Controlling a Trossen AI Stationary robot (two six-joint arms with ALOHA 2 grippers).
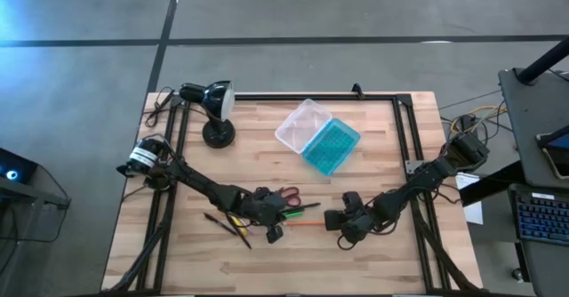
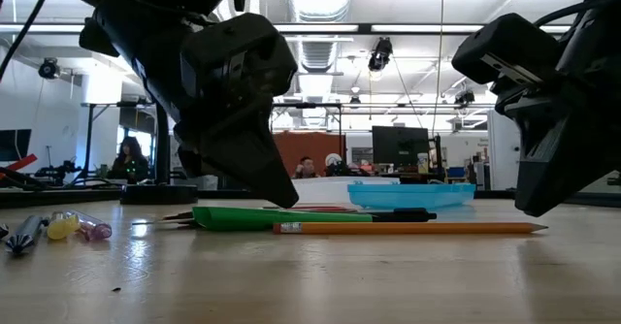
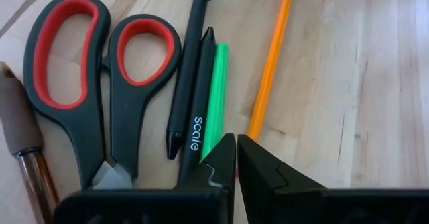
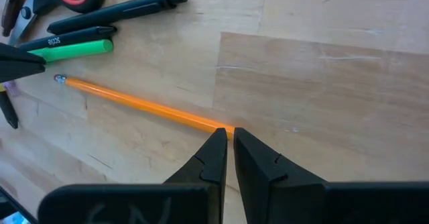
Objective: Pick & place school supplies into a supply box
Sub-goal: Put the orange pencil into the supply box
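Low in the overhead frame, centre-left, my left gripper sits nearly closed and empty over the green marker, beside the scissors. My right gripper, fingers almost together, seems to hold nothing at the orange pencil. I'd open wider, straddle the shaft, then carry to the supply box upper centre.

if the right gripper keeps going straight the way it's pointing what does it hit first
Most likely the orange pencil: the right gripper sits at the pencil's end, nearly shut fingertips right over it. Depth is unclear, so contact can't be confirmed.
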